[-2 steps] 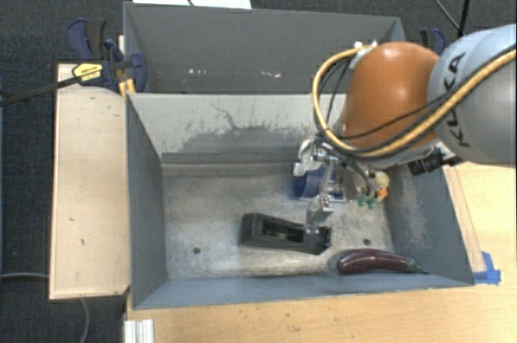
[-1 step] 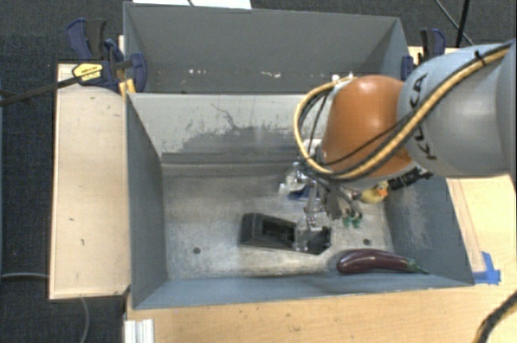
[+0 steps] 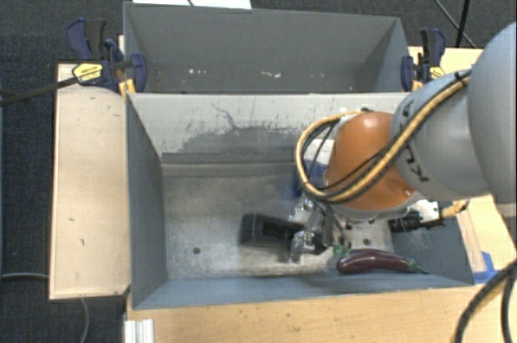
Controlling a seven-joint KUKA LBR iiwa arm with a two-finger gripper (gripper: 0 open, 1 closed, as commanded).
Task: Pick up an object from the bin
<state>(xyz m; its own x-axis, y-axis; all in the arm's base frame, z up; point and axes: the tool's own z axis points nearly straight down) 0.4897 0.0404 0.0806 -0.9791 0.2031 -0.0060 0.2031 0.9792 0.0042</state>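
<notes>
Your pincer (image 3: 310, 243) sits just beside a black block (image 3: 262, 230) in the bin (image 3: 202, 188); its orange cover (image 3: 367, 160) hides much, so you cannot tell if it is spread

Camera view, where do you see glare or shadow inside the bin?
In the camera view, a soft highlight sits on the arm's orange cover; the bin is evenly lit, its floor somewhat darker under the gripper, beside the black object.

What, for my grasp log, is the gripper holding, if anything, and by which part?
Cannot tell. The gripper sits at the right end of the black block, but no hold shows.
</notes>
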